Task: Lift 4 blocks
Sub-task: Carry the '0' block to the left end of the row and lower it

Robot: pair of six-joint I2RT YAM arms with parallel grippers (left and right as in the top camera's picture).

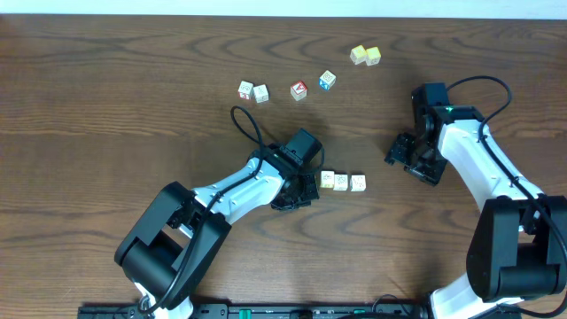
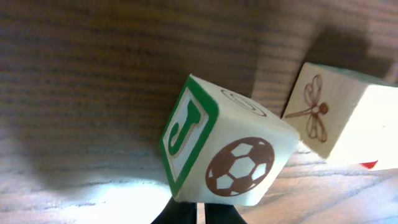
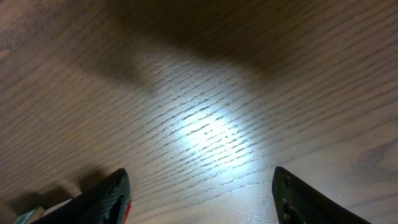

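Overhead, the left gripper (image 1: 299,190) sits at the nine o'clock end of the row of blocks (image 1: 342,182), which lies just below the centre of the table (image 1: 106,106). Three pale cubes show side by side there, and whether a fourth hides under the gripper I cannot tell. Its jaws are clenched with nothing between them — in the left wrist view the dark fingertips meet at six o'clock, right under the J block (image 2: 217,149). That cube is flat on the table, its green letter facing nine o'clock and a football print toward the lens. The dragonfly block (image 2: 333,115) stands at two o'clock of it, close beside, though I cannot tell if they touch. At three o'clock of the row, well apart, the right gripper (image 1: 400,152) hangs released, jaws wide over bare wood in its own view. The danger, as I judge it, is the push: a shut claw shoving further could roll the J block over or skew the line — and a crooked bar squeezed from both ends would likely buckle and spill when lifted.
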